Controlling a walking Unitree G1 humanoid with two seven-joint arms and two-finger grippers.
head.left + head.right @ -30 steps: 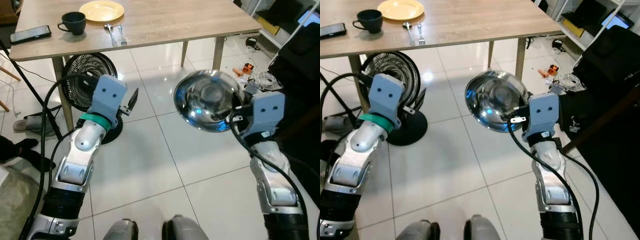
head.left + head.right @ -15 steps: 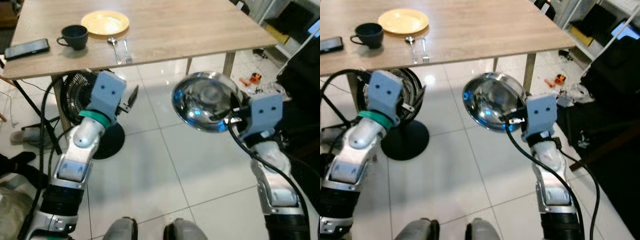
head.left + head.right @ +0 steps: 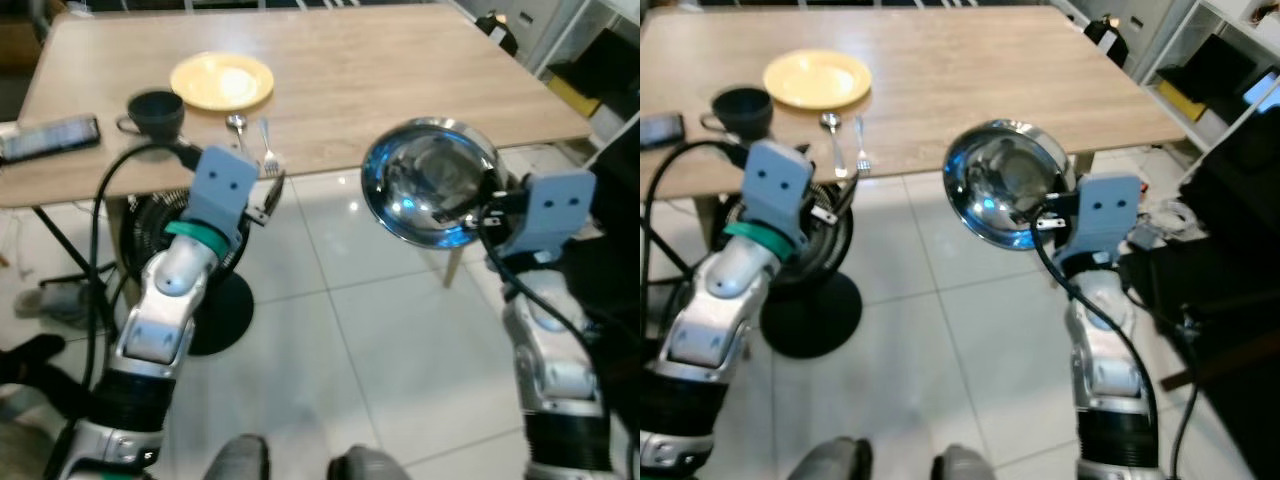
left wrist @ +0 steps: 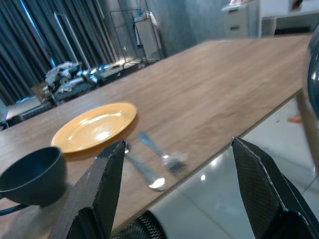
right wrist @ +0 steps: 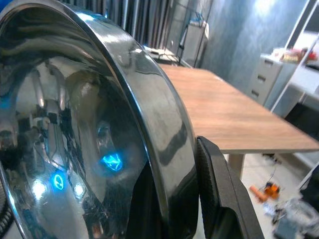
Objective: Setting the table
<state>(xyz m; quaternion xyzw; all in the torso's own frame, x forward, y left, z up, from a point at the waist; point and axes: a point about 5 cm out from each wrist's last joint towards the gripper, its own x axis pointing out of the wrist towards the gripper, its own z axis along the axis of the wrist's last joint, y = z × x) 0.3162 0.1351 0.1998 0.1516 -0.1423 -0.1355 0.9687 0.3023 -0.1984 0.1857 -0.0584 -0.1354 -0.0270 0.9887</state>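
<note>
Wooden desk stands ahead, bare on its right half. Right claw pinches the rim of a steel bowl, tilted on edge just before the desk's near edge. Left claw hangs released.

Both arms raised forward; left end effector fingers spread, right end effector clamped.

Head cameras look down over the table; wrist cameras face it closely.
</note>
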